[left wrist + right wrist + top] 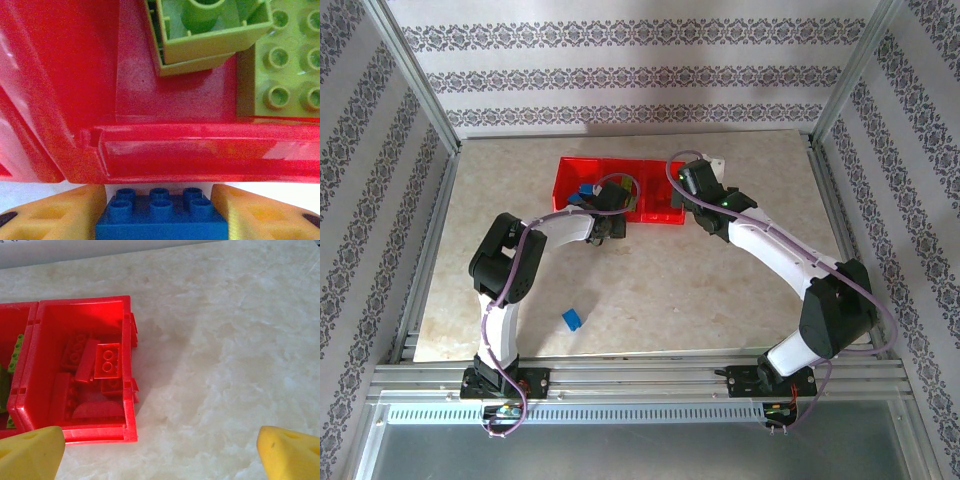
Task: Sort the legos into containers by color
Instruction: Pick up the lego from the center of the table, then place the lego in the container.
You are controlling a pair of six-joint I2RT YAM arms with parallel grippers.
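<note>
The left end effector [159, 199] is closing on a blue brick [161, 222], both yellow fingers at its sides, just outside the near wall of the red tray [200, 150]. Beyond that wall lie green bricks [210, 35]. The right end effector [160, 452] is released, fingers spread wide, near the right compartment, which holds red bricks [107, 361]. A second blue brick [572, 320] lies on the near tabletop [670, 290], well apart.

The tray [200, 150] is opaque red, with red bricks [106, 360] and lime green bricks [215, 37]; bottom centre, a blue brick [160, 220] and yellow fingertips [55, 215]. Table [700, 300] beige-marbled, walls [620, 80] grey damask-striped.
</note>
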